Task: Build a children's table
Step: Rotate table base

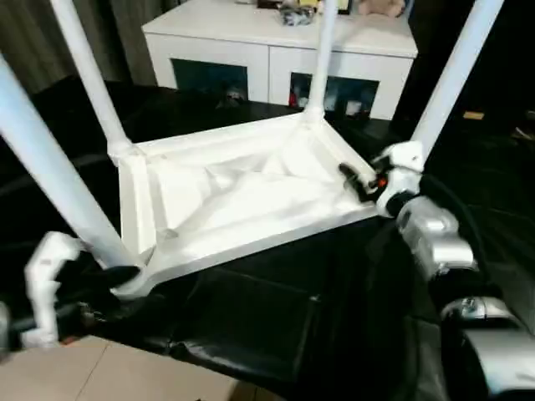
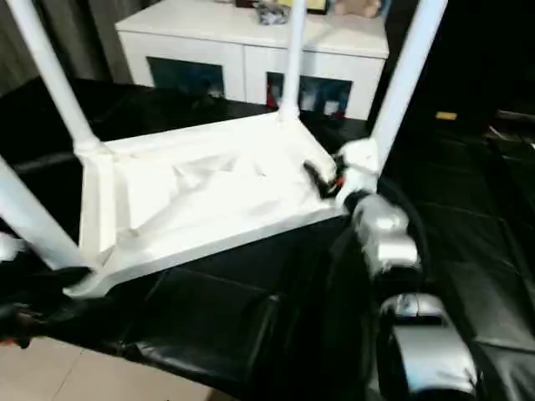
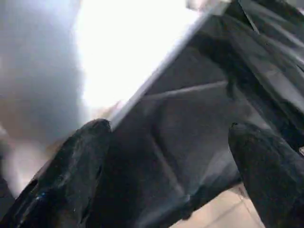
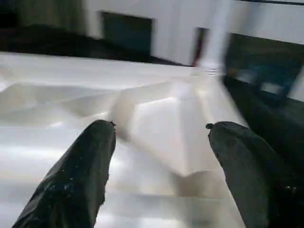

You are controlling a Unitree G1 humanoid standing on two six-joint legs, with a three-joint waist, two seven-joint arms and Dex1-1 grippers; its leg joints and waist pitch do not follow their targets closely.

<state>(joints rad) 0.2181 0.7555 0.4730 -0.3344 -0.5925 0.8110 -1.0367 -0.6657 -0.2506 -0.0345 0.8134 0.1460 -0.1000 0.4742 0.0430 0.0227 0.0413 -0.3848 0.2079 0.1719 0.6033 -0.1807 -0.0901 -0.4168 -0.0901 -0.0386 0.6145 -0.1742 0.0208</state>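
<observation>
The children's table (image 1: 242, 200) looks like smooth, slightly glossy white plastic, sitting on shiny black leather-ish upholstery (image 1: 276, 326), with brushed silver metal forearms (image 1: 435, 238) and a cabinet (image 1: 276, 50) with dark glass doors.

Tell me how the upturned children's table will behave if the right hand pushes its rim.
The children's table looks like thin moulded plastic, so probably light and stiff. Lying top-down on the smooth black cover, it would likely slide rather than tip. Its four upright legs may wobble.
</observation>
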